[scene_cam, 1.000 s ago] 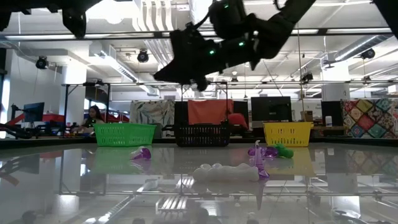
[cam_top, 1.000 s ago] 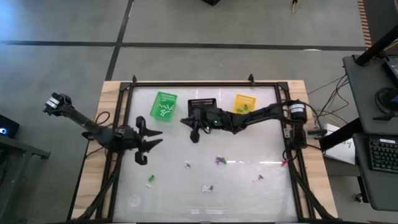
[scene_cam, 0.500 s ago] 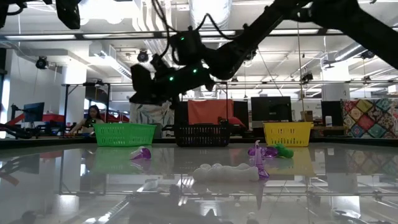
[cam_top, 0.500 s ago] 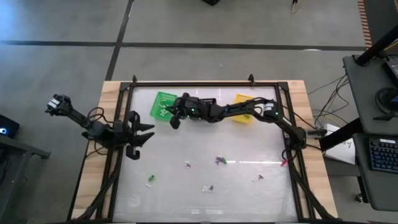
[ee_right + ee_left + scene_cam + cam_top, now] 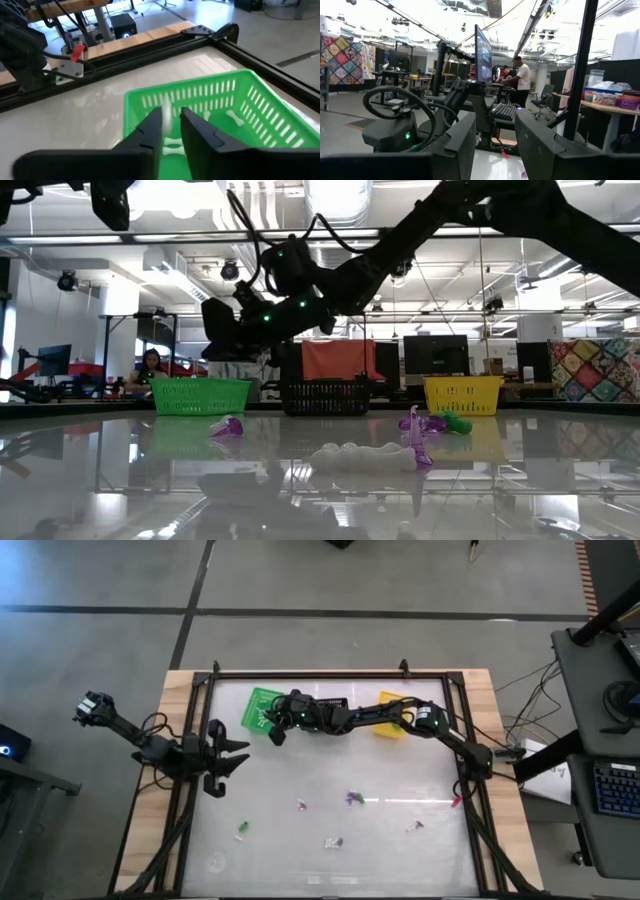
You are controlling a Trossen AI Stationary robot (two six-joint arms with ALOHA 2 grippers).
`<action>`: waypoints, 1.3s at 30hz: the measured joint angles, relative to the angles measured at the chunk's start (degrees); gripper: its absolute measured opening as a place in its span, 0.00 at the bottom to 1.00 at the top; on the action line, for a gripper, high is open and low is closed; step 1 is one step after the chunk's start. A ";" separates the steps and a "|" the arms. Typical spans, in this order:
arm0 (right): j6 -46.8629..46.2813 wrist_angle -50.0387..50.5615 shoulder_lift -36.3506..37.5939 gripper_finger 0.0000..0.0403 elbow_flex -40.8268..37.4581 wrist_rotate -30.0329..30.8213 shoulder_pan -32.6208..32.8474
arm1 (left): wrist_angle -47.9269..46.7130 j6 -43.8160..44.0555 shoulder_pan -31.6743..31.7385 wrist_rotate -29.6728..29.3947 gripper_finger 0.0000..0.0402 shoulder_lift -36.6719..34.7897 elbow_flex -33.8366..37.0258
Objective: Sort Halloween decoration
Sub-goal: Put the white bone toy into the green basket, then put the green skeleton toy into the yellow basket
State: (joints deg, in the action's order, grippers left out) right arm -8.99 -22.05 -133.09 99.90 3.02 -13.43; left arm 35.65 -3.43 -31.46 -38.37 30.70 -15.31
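My right gripper (image 5: 170, 113) hovers over the green basket (image 5: 215, 107) at the table's far left (image 5: 273, 730), fingers a little apart. A blurred white trinket (image 5: 167, 123) shows in the gap. White bone-shaped trinkets (image 5: 234, 116) lie in the basket. More Halloween decoration lies loose on the table: a white piece (image 5: 300, 804), a purple one (image 5: 352, 798), a green one (image 5: 241, 830). My left gripper (image 5: 232, 753) waits open at the table's left edge, nothing between its fingers (image 5: 492, 145). My right gripper has the blurred white trinket (image 5: 167, 123) between its fingers, above the green basket. The fingers slant down from the table's right side. Whether they touch the trinket I cannot tell.
A black basket (image 5: 326, 703) and a yellow basket (image 5: 392, 703) stand beside the green one along the far edge, and my right arm reaches across in front of them. A black frame (image 5: 300, 675) borders the table. More trinkets (image 5: 333, 842) (image 5: 415, 826) lie toward the near side.
My right gripper has swung toward the table's left edge, from in front of the black basket to over the green basket, sinking a little. My left gripper drew back slightly toward the left edge, then kept still.
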 joint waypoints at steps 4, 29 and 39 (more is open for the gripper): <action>-0.02 1.90 0.49 0.26 0.24 0.01 -0.11 | -1.23 2.48 0.00 0.01 0.30 0.27 0.00; 4.26 52.25 28.26 0.34 -3.06 6.25 13.33 | -59.24 74.16 -9.89 20.70 0.27 19.88 -14.08; -2.00 55.24 38.82 0.34 -10.60 6.52 18.82 | -77.97 79.09 -11.41 28.54 0.27 39.81 -31.03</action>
State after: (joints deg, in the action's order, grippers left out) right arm -10.99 33.19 -94.27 89.29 9.54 5.38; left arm -42.32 75.66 -42.87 -9.83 70.51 -46.34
